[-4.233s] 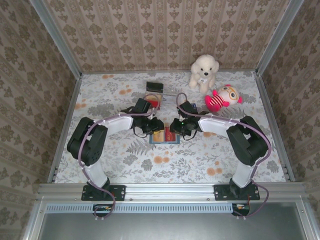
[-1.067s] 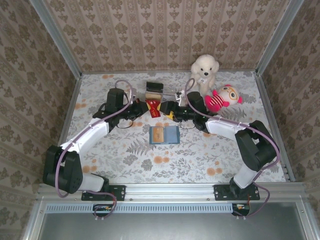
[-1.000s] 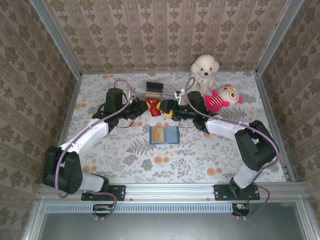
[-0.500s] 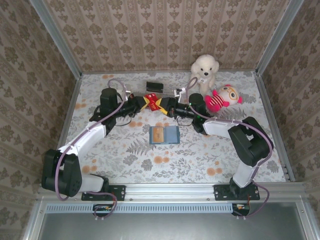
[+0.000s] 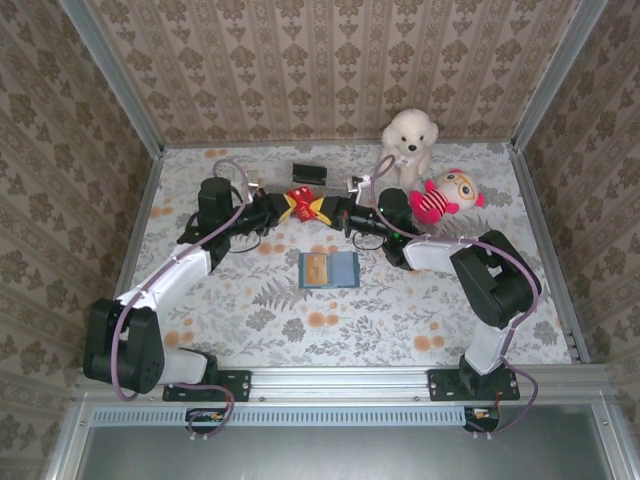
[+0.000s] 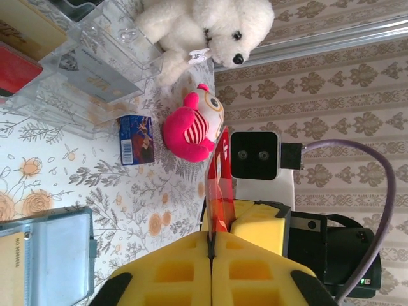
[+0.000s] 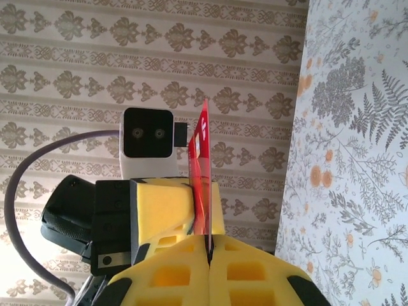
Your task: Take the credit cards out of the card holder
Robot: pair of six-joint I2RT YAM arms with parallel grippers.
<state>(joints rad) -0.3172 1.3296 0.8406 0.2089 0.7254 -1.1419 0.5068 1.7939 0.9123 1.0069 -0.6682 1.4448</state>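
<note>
Between the blocky yellow foam fingers (image 6: 172, 274) of the left gripper (image 6: 210, 245) a thin, glossy red credit card (image 6: 220, 185) stands edge-on. The pads are pressed together on its lower edge, which is buried in the seam. From the opposite side the right gripper (image 7: 208, 245) is clamped the same way on the same card (image 7: 201, 172), its ribbed foam halves meeting with only the card's thickness between them. Each wrist view shows the other gripper's yellow pad and boxy white camera housing just behind the card. Seen edge-on, the card's face cannot be read.

From above, the two grippers (image 5: 293, 205) (image 5: 322, 209) meet nose to nose over the far middle of the table. The red card (image 5: 305, 205) shows its broad face between them, held off the surface and covered by foam only at its edges.

Nearer the bases, the flat card holder (image 5: 340, 270) lies open on the flower-printed tablecloth (image 5: 250, 300), blue-grey with a tan card in its left half. In the left wrist view it (image 6: 57, 255) is cut off by the frame edge.

Behind the grippers sits a clear hard-plastic box (image 6: 83, 57); its contents are partly cropped and hard to make out. Just beside it lies a small blue packet (image 6: 136, 139). A fluffy white plush dog (image 5: 408, 140) and a pink plush doll (image 5: 440, 198) sit at the far right.
</note>
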